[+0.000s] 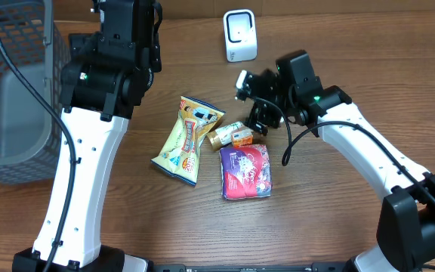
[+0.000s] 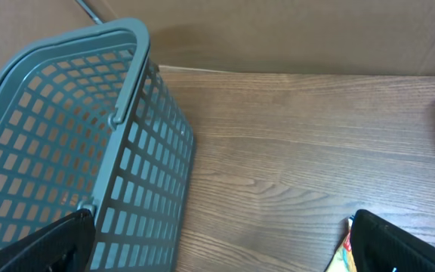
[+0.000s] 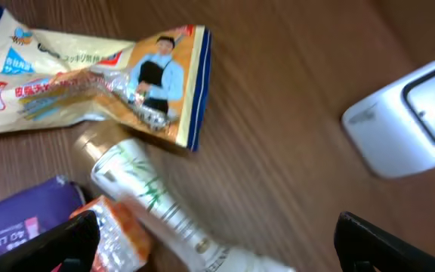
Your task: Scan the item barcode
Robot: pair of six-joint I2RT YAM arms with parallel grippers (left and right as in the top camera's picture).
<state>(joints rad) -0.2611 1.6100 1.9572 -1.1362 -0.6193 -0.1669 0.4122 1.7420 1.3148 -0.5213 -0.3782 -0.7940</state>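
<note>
1. The basket [image 1: 6, 113] sits at the far left of the overhead frame. The left gripper [image 2: 221, 238] hangs near it, wide open and empty.
2. The bag [image 1: 187, 140] lies left of the middle.
3. The bottle [image 1: 229, 136] lies just right of the bag and above the purple pack [image 1: 245, 172]. I think this is the thing to scan.
4. The scanner [image 1: 240, 35] stands at the top middle, well apart from the bottle.
5. The right gripper [image 3: 217, 245] hovers over the bottle, wide open, holding nothing.
6. To do it well, put one finger on each side of the bottle's thin body. Keep clear of the bag and pack. Squeeze softly, since a round bottle may roll. I cannot see the bars yet.
</note>
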